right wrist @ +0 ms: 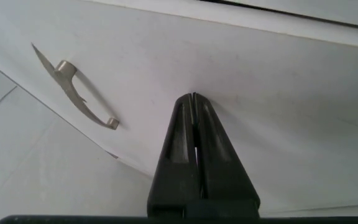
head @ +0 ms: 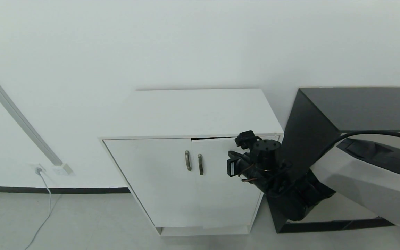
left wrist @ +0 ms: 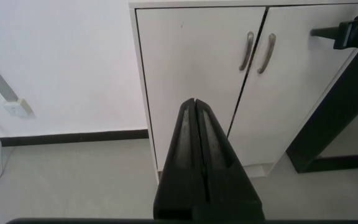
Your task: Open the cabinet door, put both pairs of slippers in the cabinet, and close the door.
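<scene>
The left gripper (left wrist: 194, 101) is in front of the white cabinet (head: 193, 111), apart from it, with its jaws pressed together and empty. Farther on, the right gripper (right wrist: 193, 96), its jaws also closed on nothing, has its tips against the right door (head: 221, 187), near the handle (head: 200, 164). This door stands slightly ajar. Behind is a white wall (head: 116, 45).

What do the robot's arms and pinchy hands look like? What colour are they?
The right arm has a smooth silvery-grey shell. Near the wrist it turns into chunky, round black joints, and a black cable loops over it. The left gripper and right gripper look alike: each has two long, flat black fingers that narrow towards the tip, a bit like a beak.
</scene>
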